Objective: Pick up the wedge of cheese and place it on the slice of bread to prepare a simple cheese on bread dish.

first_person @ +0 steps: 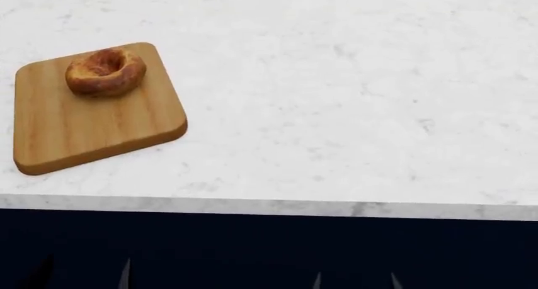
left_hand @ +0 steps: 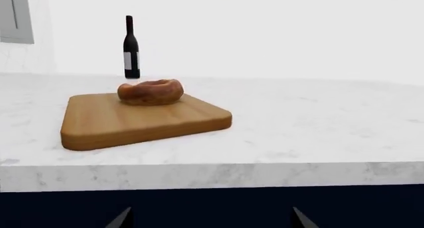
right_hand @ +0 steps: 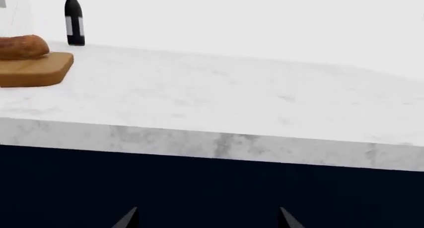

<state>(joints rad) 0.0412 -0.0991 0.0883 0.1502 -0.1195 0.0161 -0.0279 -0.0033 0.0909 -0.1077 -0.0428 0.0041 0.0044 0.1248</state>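
- Left wrist view: the bread (left_hand: 151,91), a ring-like brown bun, sits on a wooden board (left_hand: 142,120) near the board's far edge. The board lies on the white marble worktop (left_hand: 318,123). A dark bottle (left_hand: 131,48) with a pale label stands upright on the worktop behind the board, apart from it. The left tool (left_hand: 210,220) shows only as two dark fingertips, spread wide apart and empty, level with the dark cabinet front below the worktop's edge.
- Head view: the bread (first_person: 106,70) rests on the board (first_person: 84,122) at its far part; the board is at the worktop's (first_person: 353,100) left side, near the front edge. Pale fingertips show low against the dark cabinet front; a gap lies between those of the right tool (first_person: 354,281).
- Right wrist view: bread (right_hand: 22,46), board (right_hand: 36,69) and bottle (right_hand: 74,19) sit far off to one side on the worktop (right_hand: 232,99). The right tool (right_hand: 206,218) has its tips wide apart, holding nothing.
- The cheese shows in none of the views.
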